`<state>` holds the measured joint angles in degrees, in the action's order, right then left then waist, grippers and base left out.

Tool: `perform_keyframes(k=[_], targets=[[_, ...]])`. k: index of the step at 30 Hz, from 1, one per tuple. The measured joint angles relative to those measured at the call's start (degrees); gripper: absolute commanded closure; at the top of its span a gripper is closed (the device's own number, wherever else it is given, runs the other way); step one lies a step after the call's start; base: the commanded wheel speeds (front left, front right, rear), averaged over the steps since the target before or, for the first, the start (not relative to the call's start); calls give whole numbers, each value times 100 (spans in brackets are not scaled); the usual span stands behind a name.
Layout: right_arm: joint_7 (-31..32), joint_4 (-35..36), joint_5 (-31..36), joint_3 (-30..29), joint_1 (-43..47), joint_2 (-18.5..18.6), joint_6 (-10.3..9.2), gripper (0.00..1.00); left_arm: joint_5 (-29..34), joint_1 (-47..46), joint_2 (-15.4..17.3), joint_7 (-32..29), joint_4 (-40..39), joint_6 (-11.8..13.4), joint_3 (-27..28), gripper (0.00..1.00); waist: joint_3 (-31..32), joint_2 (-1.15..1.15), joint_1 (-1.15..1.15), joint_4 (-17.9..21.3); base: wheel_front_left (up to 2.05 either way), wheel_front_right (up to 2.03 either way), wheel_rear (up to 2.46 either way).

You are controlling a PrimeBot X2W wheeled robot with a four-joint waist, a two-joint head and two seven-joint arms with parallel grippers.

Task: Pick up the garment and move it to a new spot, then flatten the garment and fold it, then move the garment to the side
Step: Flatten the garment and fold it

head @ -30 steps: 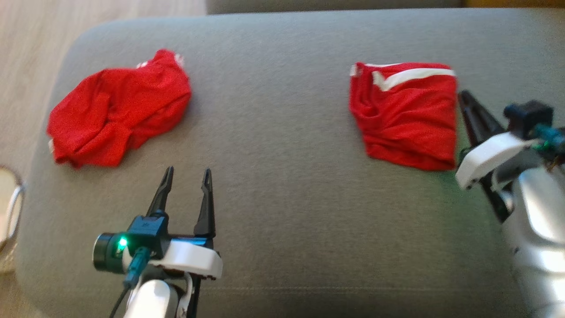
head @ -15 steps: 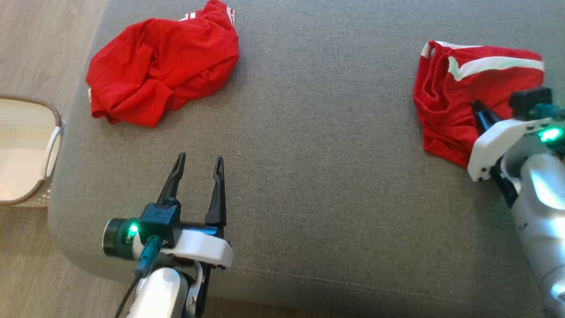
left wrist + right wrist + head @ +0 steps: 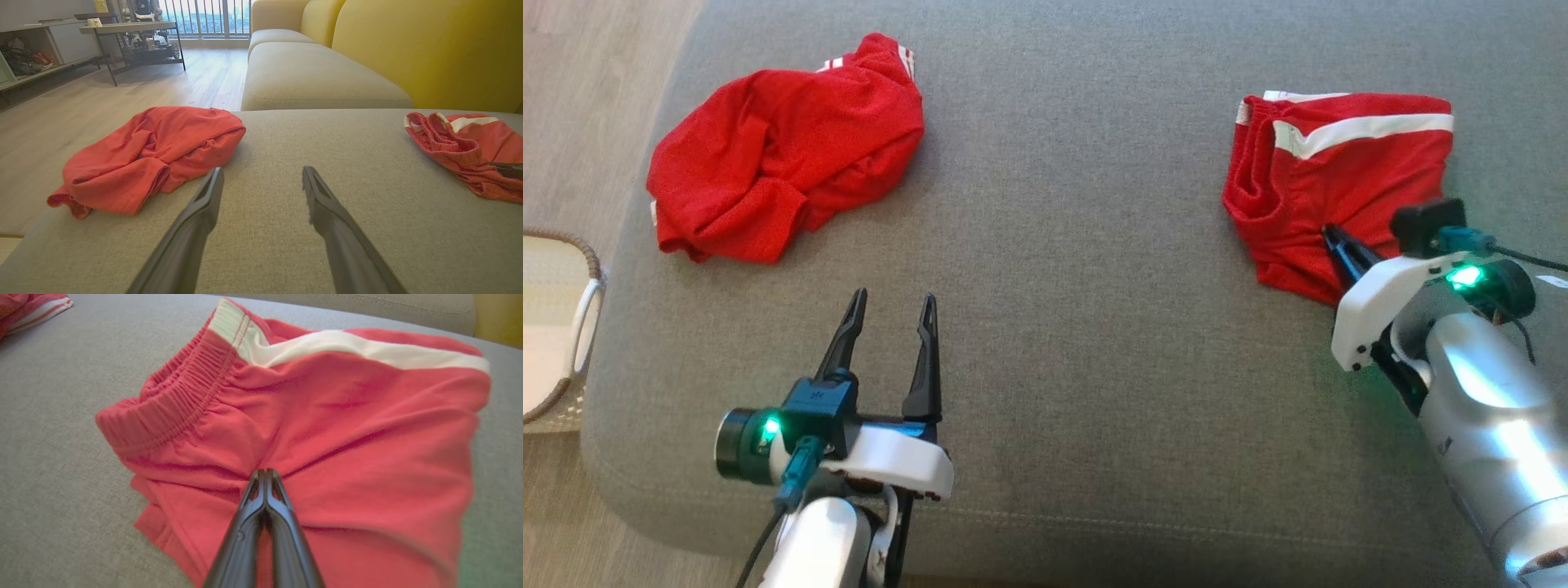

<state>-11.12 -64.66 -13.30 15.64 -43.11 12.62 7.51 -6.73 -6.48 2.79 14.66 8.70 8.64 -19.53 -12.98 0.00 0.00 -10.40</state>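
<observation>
We're holding our left gripper (image 3: 892,300) wide open over the grey fabric cushion (image 3: 1078,245); our right gripper (image 3: 265,472) is resting closed fingertips on the red white-striped shorts (image 3: 347,428).

Sofa cushion (image 3: 1054,245): a garment (image 3: 776,155) lies at left, shorts (image 3: 1339,180) at right; basket (image 3: 582,322) on the floor (image 3: 580,65) beyond the left edge.
</observation>
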Motion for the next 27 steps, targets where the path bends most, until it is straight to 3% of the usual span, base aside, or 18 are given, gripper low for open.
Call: perform_keyframes(k=[9, 16, 23, 27], targets=[[-258, 319, -207, 7, -486, 220, 0, 100, 0, -97, 0, 0, -3, -10, -98, 0, -260, 0, 0, -201, 0, 0, 0], [-302, -131, -44, -223, -895, 420, 0, 100, -34, -247, -4, 0, -5, -4, -203, 0, -555, 0, 1, -623, 0, 0, 0], [-377, -307, 80, -292, -943, 393, -1, 100, -69, -310, -5, 0, -5, 45, -287, 0, -753, 0, 1, -855, 0, 0, 0], [-374, -166, 80, -366, -922, 353, 0, 100, -69, -321, -5, 0, 9, 53, -279, 0, -706, 0, 1, -793, 0, 0, 0]])
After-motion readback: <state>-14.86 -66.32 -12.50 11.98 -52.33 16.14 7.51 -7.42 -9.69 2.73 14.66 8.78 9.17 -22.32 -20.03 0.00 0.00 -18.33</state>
